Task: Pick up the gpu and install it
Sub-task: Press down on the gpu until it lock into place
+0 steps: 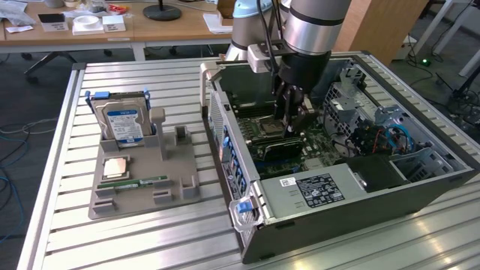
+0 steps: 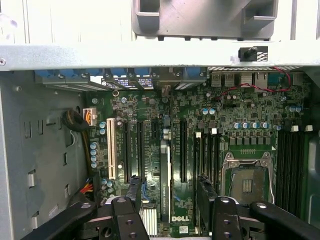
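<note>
Inside the open computer case (image 1: 420, 185), the gripper (image 1: 294, 121) hangs with its jaws spread wide and holding nothing, just above the gpu (image 2: 164, 175), which stands edge-on in a motherboard (image 2: 240, 112) slot, left of the CPU socket (image 2: 247, 182).

The open case (image 1: 420, 185) leaves the motherboard (image 2: 240, 115) reachable from above; drive cage (image 1: 352, 107) crowds one side.
</note>
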Robot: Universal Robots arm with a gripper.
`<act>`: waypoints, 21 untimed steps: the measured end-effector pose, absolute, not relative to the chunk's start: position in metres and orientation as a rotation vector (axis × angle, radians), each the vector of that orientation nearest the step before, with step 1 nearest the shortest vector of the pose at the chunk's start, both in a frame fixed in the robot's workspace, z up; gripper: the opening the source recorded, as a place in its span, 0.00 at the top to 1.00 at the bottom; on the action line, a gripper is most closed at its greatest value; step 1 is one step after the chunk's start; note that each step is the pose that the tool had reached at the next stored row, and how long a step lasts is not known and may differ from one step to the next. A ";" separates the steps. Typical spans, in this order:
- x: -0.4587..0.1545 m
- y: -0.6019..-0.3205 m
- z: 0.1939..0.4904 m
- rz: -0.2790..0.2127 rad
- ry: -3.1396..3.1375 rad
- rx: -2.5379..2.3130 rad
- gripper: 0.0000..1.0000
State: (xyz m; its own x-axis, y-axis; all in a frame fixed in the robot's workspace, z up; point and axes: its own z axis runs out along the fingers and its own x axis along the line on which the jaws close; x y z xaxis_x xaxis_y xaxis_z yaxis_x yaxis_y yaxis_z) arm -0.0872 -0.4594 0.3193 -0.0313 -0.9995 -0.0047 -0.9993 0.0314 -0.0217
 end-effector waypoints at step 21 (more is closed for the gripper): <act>-0.087 -0.459 0.319 -0.019 2.243 -2.173 0.80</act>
State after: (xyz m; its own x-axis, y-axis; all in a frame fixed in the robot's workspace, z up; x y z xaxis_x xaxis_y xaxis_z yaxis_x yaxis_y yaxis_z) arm -0.0872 -0.4594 0.3193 -0.0313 -0.9995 -0.0047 -0.9993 0.0314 -0.0217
